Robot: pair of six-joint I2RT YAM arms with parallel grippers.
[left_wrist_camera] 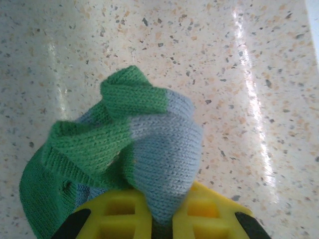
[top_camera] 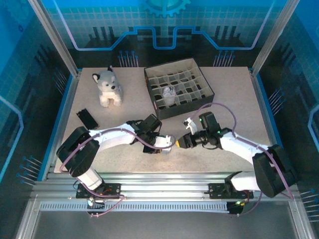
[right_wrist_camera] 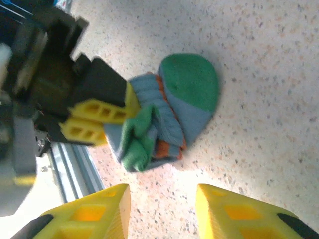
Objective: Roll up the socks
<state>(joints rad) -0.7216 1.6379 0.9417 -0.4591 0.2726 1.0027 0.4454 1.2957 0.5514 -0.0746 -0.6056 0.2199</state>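
A grey-blue sock (left_wrist_camera: 149,144) with a green toe and an orange-red cuff is bunched into a loose bundle on the speckled table. My left gripper (left_wrist_camera: 167,211) is shut on a blue fold of it, its yellow fingers pinching the fabric. In the right wrist view the sock (right_wrist_camera: 174,107) lies just beyond my right gripper (right_wrist_camera: 162,206), which is open and holds nothing, a short gap away from the bundle. The left gripper's yellow fingers (right_wrist_camera: 97,119) clamp the sock's left side there. In the top view both grippers meet near the table's front middle, left gripper (top_camera: 169,144) and right gripper (top_camera: 182,141).
A dark divided box (top_camera: 178,87) stands at the back centre with a white bundle (top_camera: 168,92) in one cell. A plush husky (top_camera: 108,87) sits at the back left, a small black object (top_camera: 87,118) at the left. The front rail (right_wrist_camera: 65,159) is close by.
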